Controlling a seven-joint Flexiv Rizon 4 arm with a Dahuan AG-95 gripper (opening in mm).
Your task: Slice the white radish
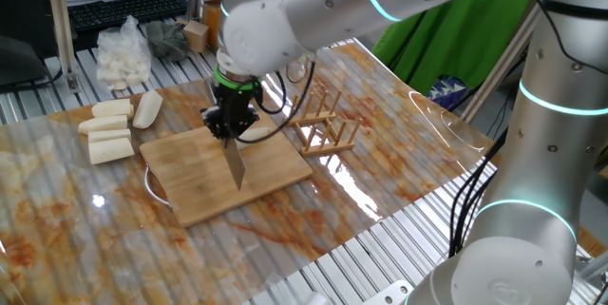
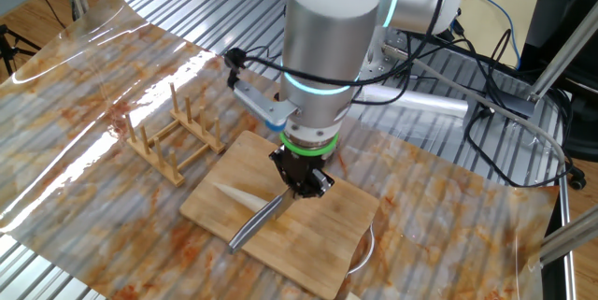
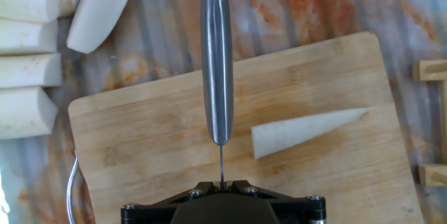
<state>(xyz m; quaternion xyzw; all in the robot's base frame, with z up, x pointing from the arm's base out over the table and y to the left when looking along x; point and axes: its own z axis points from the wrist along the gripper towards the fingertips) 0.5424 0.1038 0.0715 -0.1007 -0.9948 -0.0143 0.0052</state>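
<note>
claw (image 2: 301, 186) clamped on knife (image 3: 216, 56), edge down over cutting board (image 3: 154, 147). radish (image 3: 307, 132) piece, lower right of hand view, just beside blade. best shifted over blunt end, kept square, pressed straight down for thin slices.

One white radish (image 3: 307, 132), one knife (image 3: 216, 56), five chunks (image 1: 112, 129) (blocky), one board (image 3: 174, 154).
</note>
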